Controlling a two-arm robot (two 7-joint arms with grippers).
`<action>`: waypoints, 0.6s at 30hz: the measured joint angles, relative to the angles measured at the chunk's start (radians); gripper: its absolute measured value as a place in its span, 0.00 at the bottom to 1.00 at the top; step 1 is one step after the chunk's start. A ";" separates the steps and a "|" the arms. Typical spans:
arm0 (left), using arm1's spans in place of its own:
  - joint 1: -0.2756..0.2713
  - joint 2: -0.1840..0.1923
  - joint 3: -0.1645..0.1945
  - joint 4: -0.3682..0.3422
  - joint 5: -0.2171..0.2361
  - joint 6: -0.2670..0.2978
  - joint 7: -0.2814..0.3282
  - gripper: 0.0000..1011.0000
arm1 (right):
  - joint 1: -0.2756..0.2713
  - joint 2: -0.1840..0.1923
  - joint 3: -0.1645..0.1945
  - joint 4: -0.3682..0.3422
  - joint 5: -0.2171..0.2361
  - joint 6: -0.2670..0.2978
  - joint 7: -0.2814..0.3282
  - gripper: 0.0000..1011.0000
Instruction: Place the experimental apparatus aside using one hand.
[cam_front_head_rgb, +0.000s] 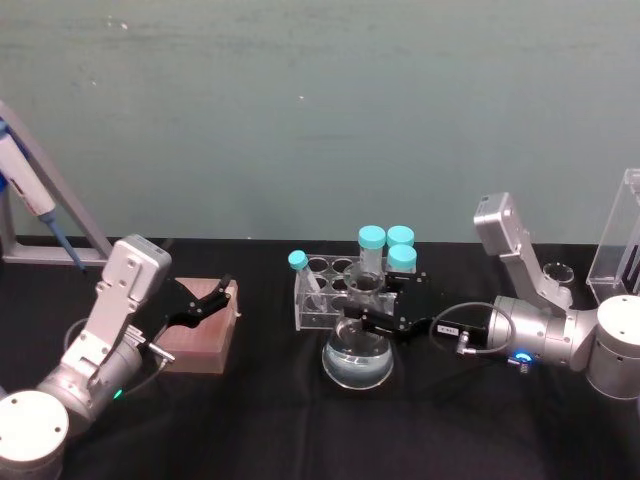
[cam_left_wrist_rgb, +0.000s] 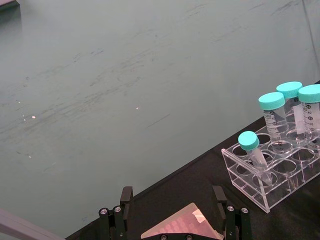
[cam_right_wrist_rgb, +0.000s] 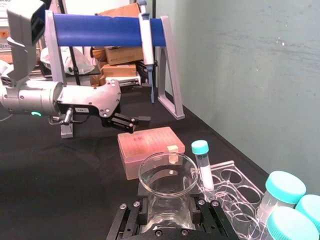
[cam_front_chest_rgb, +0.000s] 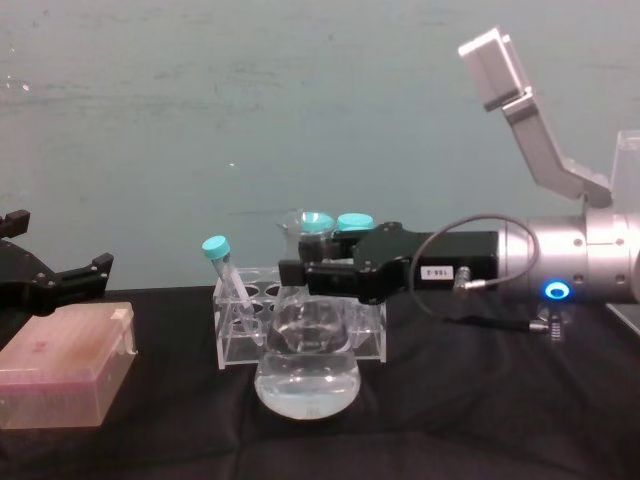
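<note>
Chest view: the right gripper (cam_front_chest_rgb: 300, 272) reaches in from 3 o'clock, its jaws clamped on the neck of the conical flask (cam_front_chest_rgb: 306, 368), which is held above the black table (cam_front_chest_rgb: 480, 420) just in front of the clear tube rack (cam_front_chest_rgb: 236, 330). The left gripper (cam_front_chest_rgb: 55, 285) hangs with jaws apart over the pink box (cam_front_chest_rgb: 62, 378).

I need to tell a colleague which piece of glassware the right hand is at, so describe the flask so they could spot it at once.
Above the black table, look to the middle, just in front of the clear tube rack with teal-capped tubes. The conical flask is held up there, its neck between the fingers of the right hand. Unlike the slim capped tubes, it is wide-bellied, open-mouthed and uncapped.
</note>
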 joint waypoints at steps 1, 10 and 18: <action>0.000 0.000 0.000 0.000 0.000 0.000 0.000 0.99 | -0.007 0.008 0.001 -0.019 0.004 0.008 0.000 0.45; 0.000 0.000 0.000 0.000 0.000 0.000 0.000 0.99 | -0.045 0.059 -0.002 -0.127 0.025 0.055 -0.008 0.45; 0.000 0.000 0.000 0.000 0.000 0.000 0.000 0.99 | -0.091 0.119 0.001 -0.239 0.050 0.089 -0.042 0.45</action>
